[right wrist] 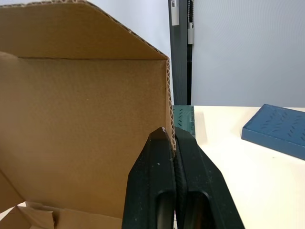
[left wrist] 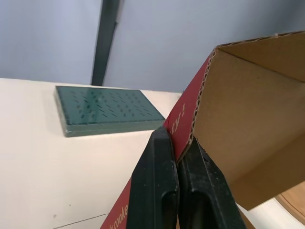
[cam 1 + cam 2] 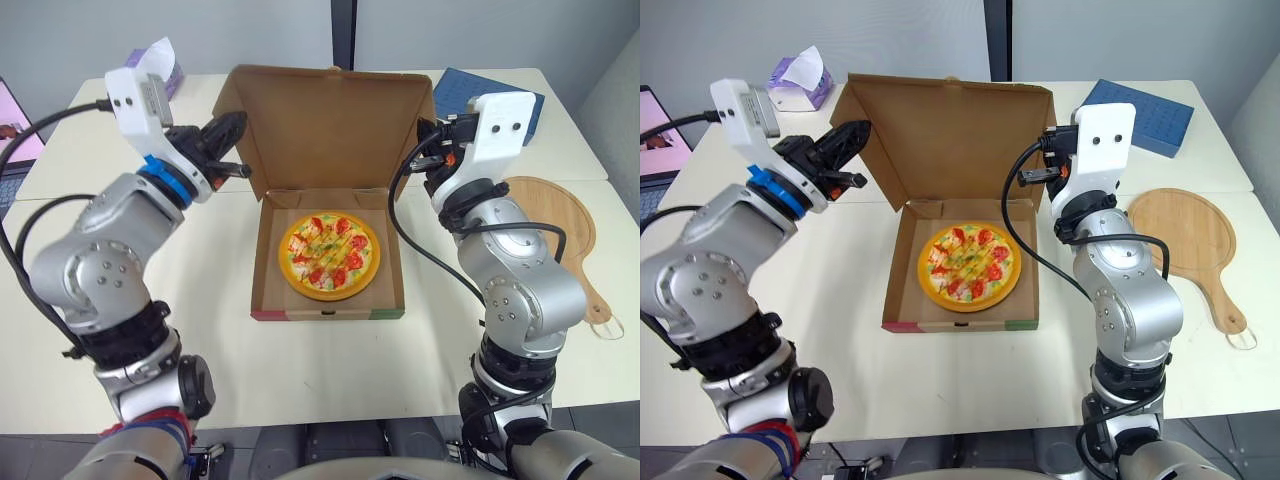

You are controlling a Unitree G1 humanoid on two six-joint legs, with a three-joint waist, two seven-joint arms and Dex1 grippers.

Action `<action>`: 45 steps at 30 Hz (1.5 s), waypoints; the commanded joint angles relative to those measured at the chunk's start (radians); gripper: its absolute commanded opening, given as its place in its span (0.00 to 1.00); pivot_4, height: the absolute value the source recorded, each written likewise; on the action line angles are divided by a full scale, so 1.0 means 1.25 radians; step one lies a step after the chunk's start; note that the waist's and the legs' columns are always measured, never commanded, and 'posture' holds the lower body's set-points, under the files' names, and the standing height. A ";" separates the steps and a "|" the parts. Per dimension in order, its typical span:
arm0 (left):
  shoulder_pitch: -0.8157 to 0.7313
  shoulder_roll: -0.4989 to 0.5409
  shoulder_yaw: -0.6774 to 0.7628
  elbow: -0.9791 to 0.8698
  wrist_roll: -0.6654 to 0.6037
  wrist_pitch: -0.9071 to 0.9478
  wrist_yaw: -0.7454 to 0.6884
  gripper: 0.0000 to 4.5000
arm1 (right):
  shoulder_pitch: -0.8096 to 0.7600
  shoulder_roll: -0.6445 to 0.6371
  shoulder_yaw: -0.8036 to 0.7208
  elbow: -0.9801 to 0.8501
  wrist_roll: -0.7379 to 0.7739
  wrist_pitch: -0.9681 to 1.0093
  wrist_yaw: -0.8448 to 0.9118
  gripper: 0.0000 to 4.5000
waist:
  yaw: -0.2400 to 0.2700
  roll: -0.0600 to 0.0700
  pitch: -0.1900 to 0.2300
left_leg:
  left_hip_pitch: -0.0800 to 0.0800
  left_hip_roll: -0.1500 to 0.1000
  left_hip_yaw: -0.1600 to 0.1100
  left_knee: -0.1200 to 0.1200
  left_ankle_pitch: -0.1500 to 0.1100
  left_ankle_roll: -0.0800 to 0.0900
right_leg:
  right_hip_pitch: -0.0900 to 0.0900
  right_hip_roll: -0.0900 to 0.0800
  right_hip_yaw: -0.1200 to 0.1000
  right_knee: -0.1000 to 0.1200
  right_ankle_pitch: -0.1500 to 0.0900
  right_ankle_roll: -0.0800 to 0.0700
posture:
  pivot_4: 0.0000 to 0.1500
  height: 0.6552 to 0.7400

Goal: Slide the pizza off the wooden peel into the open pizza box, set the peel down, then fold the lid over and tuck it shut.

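While the pizza (image 3: 329, 255) is lying flat in the tray of the pizza box (image 3: 327, 312) and the wooden peel (image 3: 560, 215) is resting on the table (image 3: 220, 330) well off to your right, you are working on the fold. The lid (image 3: 330, 125) is standing roughly upright. Your left gripper (image 2: 177, 143) is squeezing closed on the corrugated edge of the lid's left side flap (image 2: 248, 129), and your right gripper (image 1: 172, 135) is clamping the lid's right edge the same way, fingers nearly touching with only cardboard between them.

Both grips are sitting on a thin strip of board, so I judge a fast pull is risking a slip or a torn edge. If one arm is leading the other, the lid is likely twisting and creasing off its hinge. Nothing is pinning the tray, so a forward push is liable to drag the whole box toward you. The side flaps are also liable to land outside the walls, or on the toppings, if they are splaying as the lid is coming down.
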State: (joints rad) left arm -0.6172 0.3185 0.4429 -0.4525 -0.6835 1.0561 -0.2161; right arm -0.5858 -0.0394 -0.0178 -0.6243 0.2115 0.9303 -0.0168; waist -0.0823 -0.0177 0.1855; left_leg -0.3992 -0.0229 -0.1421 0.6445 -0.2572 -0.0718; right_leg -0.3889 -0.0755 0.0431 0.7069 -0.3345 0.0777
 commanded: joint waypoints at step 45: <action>0.179 -0.040 -0.167 -0.146 0.039 -0.219 0.018 0.00 | 0.055 0.033 -0.004 -0.126 0.130 0.148 0.083 0.00 | 0.002 0.000 -0.001 | 0.000 0.000 0.001 -0.001 0.000 0.000 | 0.001 0.000 0.001 -0.002 0.000 0.000 | 1.00 1.00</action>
State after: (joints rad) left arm -0.4032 0.2765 0.2827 -0.5674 -0.5833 0.7747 -0.1665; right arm -0.5265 -0.0154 -0.0954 -0.7593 0.3002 1.0819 0.0427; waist -0.0793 -0.0177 0.1847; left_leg -0.3982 -0.0227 -0.1405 0.6434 -0.2575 -0.0714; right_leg -0.3875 -0.0753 0.0438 0.7050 -0.3344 0.0775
